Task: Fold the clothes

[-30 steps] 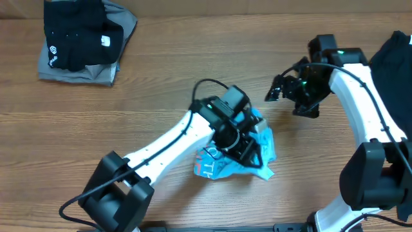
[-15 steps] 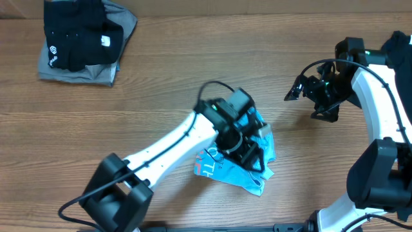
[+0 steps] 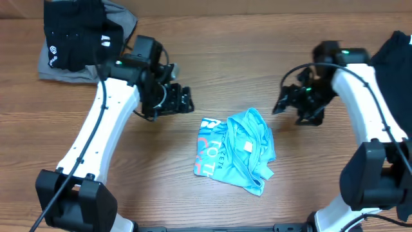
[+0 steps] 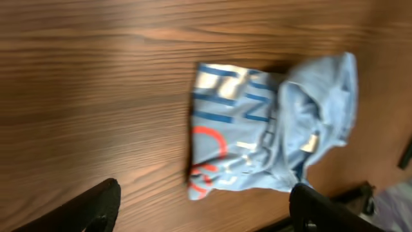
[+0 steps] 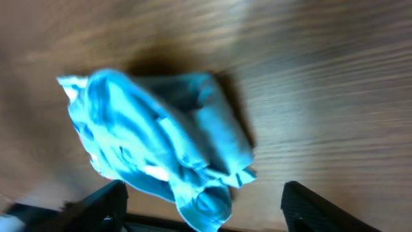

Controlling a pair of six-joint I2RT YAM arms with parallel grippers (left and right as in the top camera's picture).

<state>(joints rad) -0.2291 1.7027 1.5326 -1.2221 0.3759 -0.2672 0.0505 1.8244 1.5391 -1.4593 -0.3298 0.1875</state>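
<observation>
T-shirt (image 3: 235, 149), light blue, lies as a crumpled, partly folded bundle on the table (image 3: 257, 58) near the middle, between the two arms and touched by neither. Its left part is flat and shows white lettering and red-orange print; its right part is bunched, with a small label showing.

The left gripper (image 3: 183, 100) hangs up and to the left of it, well apart, jaws spread wide with nothing between them, as the left wrist view (image 4: 206, 209) shows. The right gripper (image 3: 283, 103) hangs up and to the right, jaws also apart and empty (image 5: 206, 206).

A black and grey pile (image 3: 80, 38) sits in the far left corner, and black cloth (image 3: 393, 61) lies at the right edge
</observation>
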